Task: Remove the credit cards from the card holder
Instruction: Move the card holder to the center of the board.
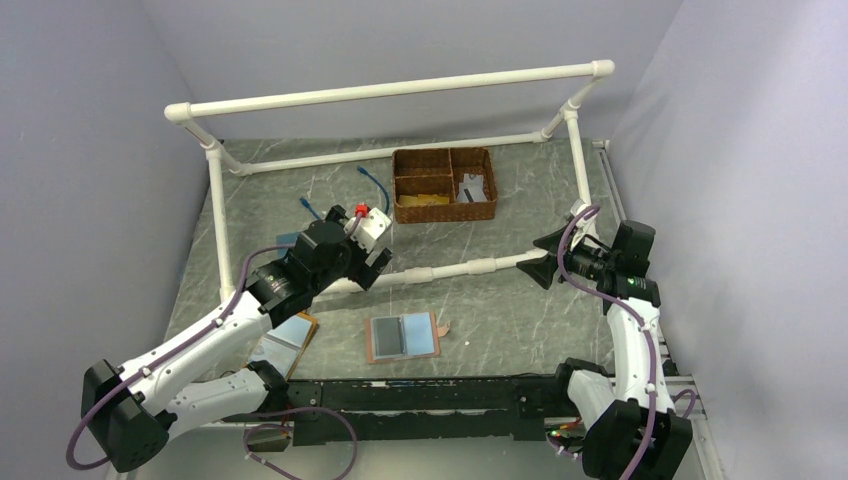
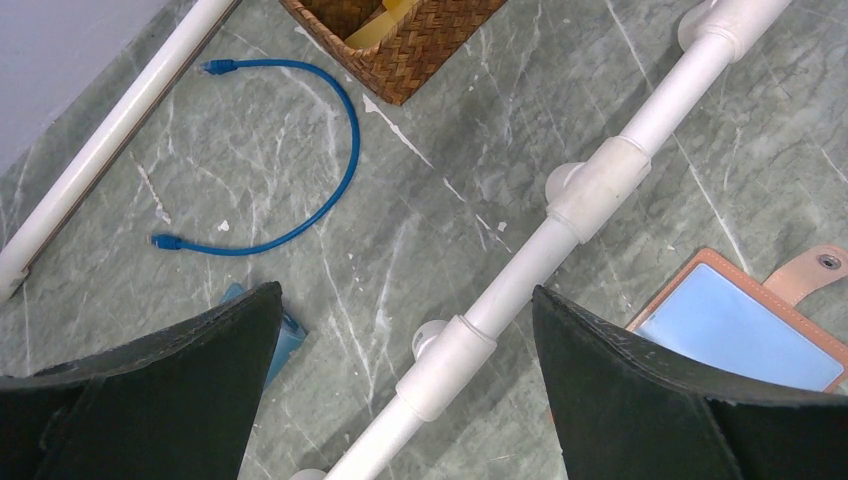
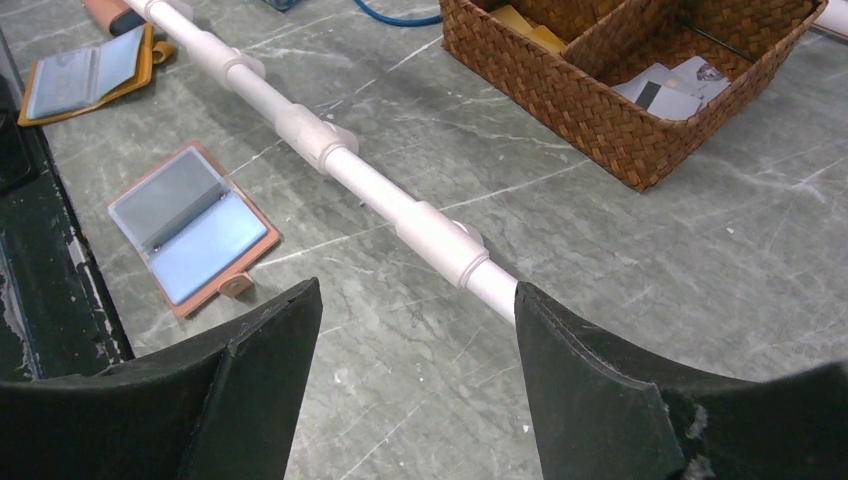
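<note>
Pipe (image 1: 450, 272): I see it running below both grippers.
Basket (image 1: 445, 212): ahead of my right gripper, with yellowish cards (image 3: 530, 30) inside.
Left gripper (image 2: 405, 300): released, empty.
Right gripper (image 3: 416, 290): released, empty.
Card holder (image 3: 190, 228): lying open, to the left of the right gripper, well apart.

OBSTACLE: white pipe rail (image 1: 450, 271) lies across the surface (image 1: 520, 320) between card holder (image 1: 403, 337) and wicker basket (image 1: 445, 213) | FREE: bare surface right of card holder
</note>
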`<state>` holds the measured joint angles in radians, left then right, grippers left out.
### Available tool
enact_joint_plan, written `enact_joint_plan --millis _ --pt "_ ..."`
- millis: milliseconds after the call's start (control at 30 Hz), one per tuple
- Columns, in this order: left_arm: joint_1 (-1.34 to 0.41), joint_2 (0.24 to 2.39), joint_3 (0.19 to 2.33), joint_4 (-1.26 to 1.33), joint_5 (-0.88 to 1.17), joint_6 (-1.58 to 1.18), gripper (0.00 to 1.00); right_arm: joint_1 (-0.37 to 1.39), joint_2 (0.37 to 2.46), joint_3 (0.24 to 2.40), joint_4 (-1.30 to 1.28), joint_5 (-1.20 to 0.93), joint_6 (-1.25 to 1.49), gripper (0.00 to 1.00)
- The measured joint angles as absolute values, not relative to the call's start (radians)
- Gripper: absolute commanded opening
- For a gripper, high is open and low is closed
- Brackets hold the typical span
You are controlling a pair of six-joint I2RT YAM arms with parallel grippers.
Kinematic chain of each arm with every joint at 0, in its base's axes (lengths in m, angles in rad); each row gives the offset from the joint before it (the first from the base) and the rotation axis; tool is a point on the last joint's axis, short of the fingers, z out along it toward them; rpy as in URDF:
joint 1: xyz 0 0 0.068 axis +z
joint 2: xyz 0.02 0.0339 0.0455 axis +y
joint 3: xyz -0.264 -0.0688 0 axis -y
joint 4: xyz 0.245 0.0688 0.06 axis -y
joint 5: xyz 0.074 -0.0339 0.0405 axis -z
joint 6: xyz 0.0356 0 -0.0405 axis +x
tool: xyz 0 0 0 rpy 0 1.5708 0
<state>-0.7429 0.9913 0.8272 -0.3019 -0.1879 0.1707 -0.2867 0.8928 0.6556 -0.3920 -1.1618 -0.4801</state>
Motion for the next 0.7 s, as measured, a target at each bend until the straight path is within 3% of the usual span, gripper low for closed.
enact_joint_plan --millis 700 --pt "-0.737 0.991 0.831 -0.305 -0.187 0.171 1.0 -0.287 0.909 0.656 -0.397 -1.162 -0.481 0.74"
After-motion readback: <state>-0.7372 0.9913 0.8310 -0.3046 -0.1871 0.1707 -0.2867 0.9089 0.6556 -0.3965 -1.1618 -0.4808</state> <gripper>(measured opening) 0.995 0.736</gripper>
